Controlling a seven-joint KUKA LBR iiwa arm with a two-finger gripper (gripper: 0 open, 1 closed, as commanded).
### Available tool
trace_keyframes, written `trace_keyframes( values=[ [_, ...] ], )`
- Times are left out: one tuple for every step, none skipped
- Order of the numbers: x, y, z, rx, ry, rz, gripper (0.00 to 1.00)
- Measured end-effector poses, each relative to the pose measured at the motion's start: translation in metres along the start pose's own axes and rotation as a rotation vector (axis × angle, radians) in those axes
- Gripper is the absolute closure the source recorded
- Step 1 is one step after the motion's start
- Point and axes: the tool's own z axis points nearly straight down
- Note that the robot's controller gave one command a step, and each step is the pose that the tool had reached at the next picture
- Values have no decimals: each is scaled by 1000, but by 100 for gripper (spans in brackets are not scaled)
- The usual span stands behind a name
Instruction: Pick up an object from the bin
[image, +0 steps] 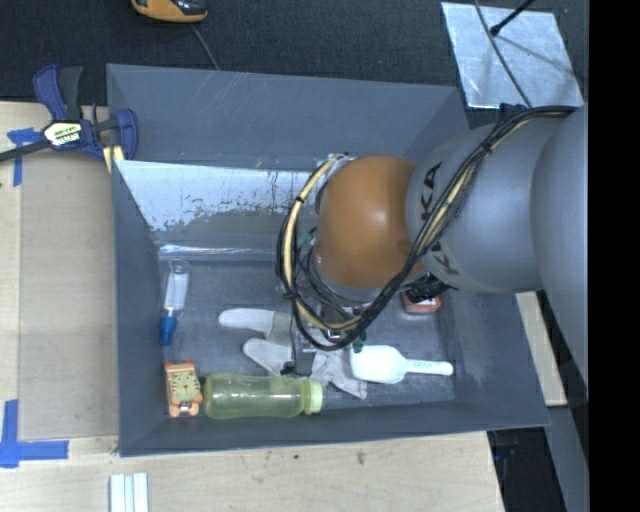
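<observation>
Hovering just beyond the green bottle (262, 396), over a white fabric glove (262, 352), the gripper (298, 364) should descend straight and centred; open or closed, I cannot tell.

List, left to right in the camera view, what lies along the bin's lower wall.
small orange toy figure → yellow-green clear bottle → white scoop

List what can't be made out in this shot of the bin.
- Gripper: camera view, largely covered by the wrist's orange cover and cables; its state is unreadable.
- Small red-and-white thing: half under the arm, kind unclear.
- White fabric glove: partly beneath the gripper, shape unclear.
</observation>
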Motion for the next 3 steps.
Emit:
trace_keyframes(
  values=[
    [-2, 0, -5, -1, -8, 2, 0],
    [-3, 1, 16, 0, -9, -48, 0],
    [-3, 7, 30, 0, -15, -123, 0]
  ],
)
